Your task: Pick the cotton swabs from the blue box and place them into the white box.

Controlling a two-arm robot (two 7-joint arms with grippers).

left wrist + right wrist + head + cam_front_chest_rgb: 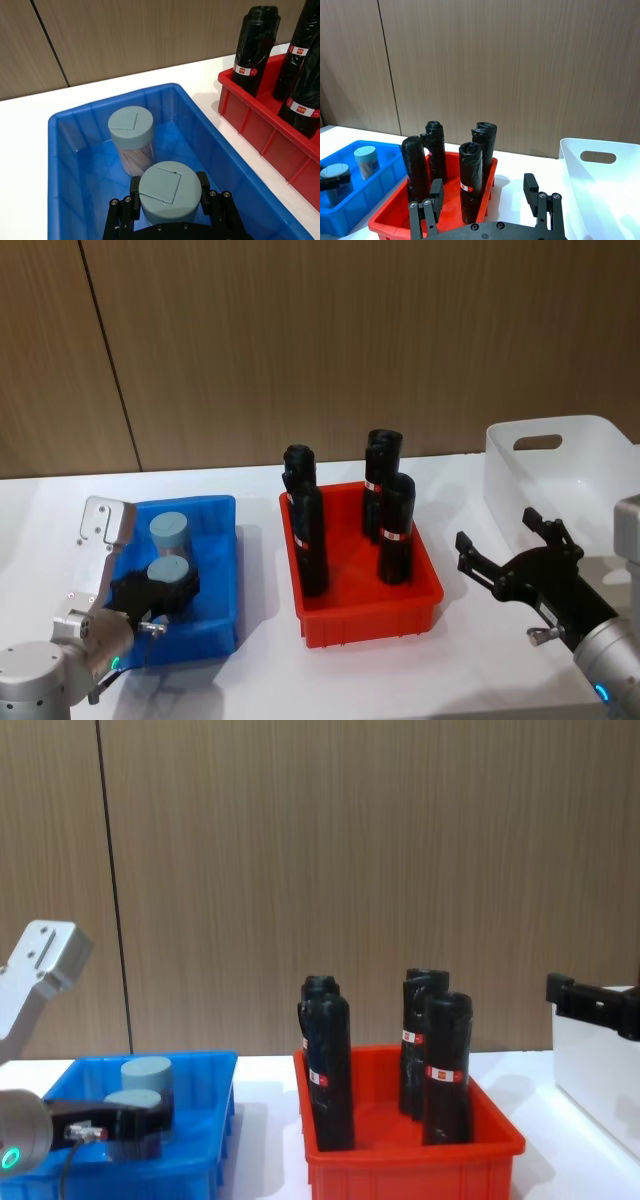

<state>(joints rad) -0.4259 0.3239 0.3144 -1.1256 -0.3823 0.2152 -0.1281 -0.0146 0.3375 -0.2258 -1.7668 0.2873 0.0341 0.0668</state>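
White table (pixel 270 680), left gripper (pixel 169 186) gripping cotton swabs (pixel 161 199) mid blue box (pixel 220 155)

You're looking at a robot test bench in a lab or demo room, not a home or shop. Brown wood-grain wall panels (pixel 350 340) with a dark vertical seam are backing a plain white flat tabletop (pixel 250 680). Sorting bins are sitting on it in a row: a shallow bright blue plastic bin (pixel 230 560), a red plastic bin (pixel 370 625) holding tall black wrapped cylinders (pixel 310 540) with red-white labels, and a white translucent plastic bin (pixel 590 470) with a handle cut-out.
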